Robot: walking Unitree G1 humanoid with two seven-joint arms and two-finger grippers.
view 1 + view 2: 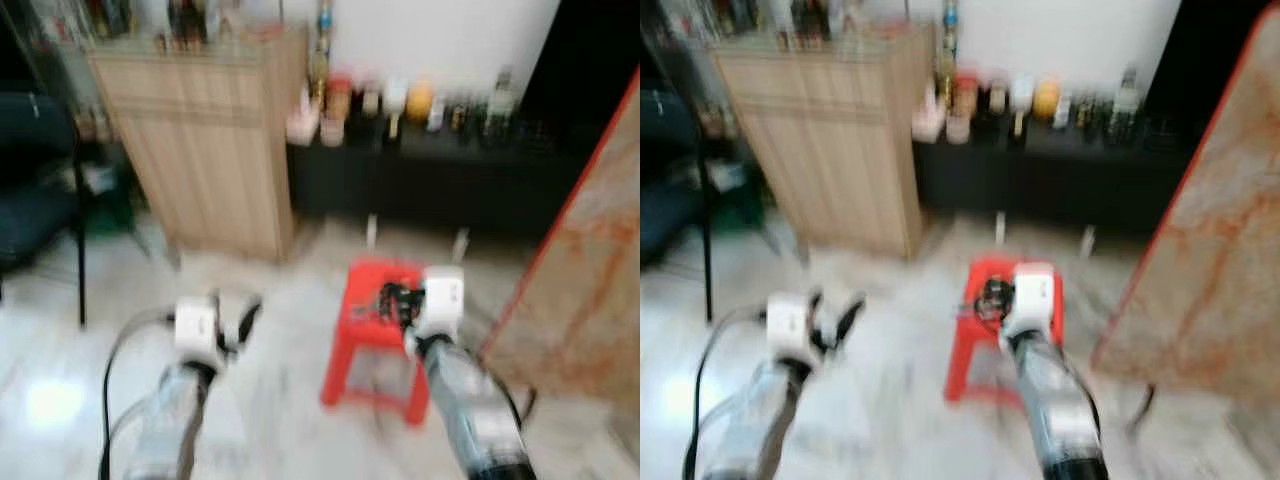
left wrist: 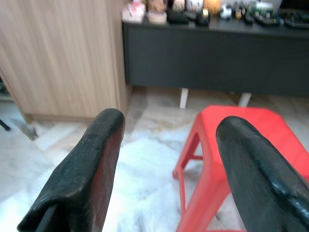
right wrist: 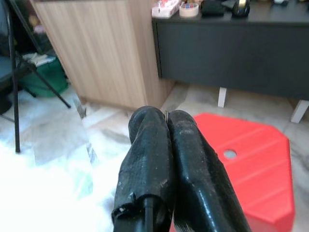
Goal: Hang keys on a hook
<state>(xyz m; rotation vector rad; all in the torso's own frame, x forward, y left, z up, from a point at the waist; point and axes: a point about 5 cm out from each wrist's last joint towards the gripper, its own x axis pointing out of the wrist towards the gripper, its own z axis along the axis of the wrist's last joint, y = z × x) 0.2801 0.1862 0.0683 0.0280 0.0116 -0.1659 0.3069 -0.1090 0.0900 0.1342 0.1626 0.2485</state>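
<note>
My right gripper (image 1: 388, 300) is held out over a red plastic stool (image 1: 362, 318), its two black fingers (image 3: 149, 159) pressed shut. A thin sliver of metal (image 3: 166, 114) shows between the tips, and a dark, glinting bunch that looks like the keys (image 1: 380, 298) hangs at them in the blurred eye views. My left gripper (image 1: 238, 322) is raised at the left over the pale floor. It stands open, with nothing between its fingers (image 2: 91, 164). The stool (image 2: 241, 128) lies just ahead and to the right of it.
A light wooden cabinet (image 1: 210, 140) stands ahead on the left. Beside it runs a low black sideboard (image 1: 440, 190) crowded with small toy figures and odds and ends. A marbled slab with a red edge (image 1: 580, 290) leans at the right. A dark chair (image 1: 40, 200) stands far left.
</note>
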